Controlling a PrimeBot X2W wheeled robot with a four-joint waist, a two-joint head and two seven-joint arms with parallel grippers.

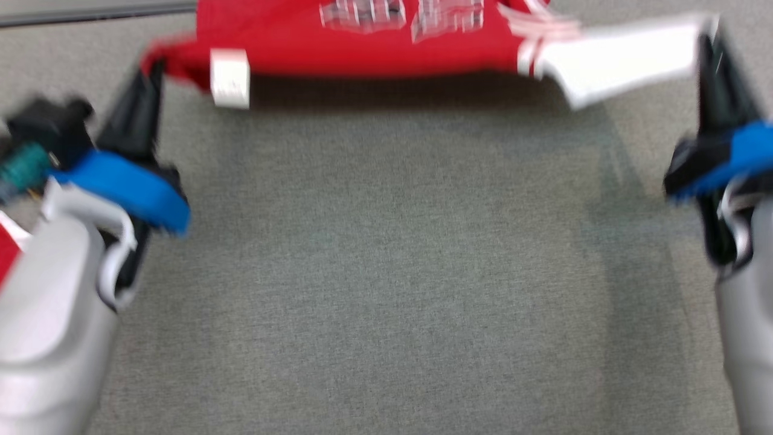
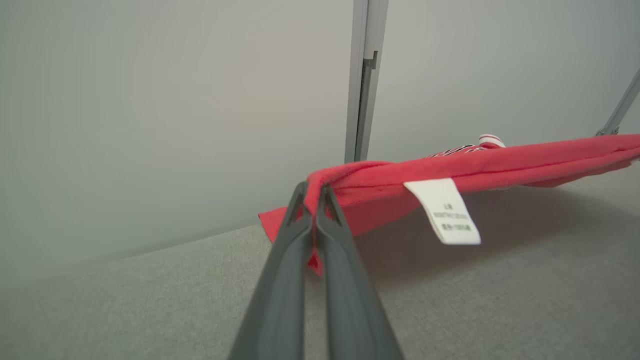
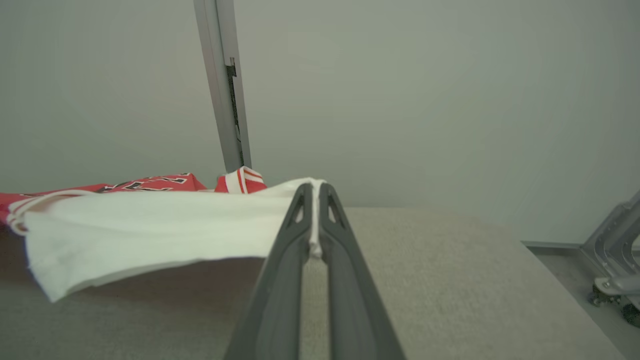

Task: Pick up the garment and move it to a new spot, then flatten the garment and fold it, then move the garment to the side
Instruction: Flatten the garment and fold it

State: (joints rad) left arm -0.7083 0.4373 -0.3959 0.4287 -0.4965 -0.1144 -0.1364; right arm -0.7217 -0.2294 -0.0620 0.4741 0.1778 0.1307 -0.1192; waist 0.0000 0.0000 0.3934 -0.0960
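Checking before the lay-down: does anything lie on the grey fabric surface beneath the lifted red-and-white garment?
Nothing visible does. The red-and-white garment hangs between the left gripper and right gripper, above the grey fabric surface.

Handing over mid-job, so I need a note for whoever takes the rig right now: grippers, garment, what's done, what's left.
Left gripper: jaws shut on a red corner of the garment.
Right gripper: jaws shut on its white end.
Garment: stretched between both, near edge lifted off the grey surface.
Done: picked up, gripped at both ends.
Left: lay flat, fold, move aside.
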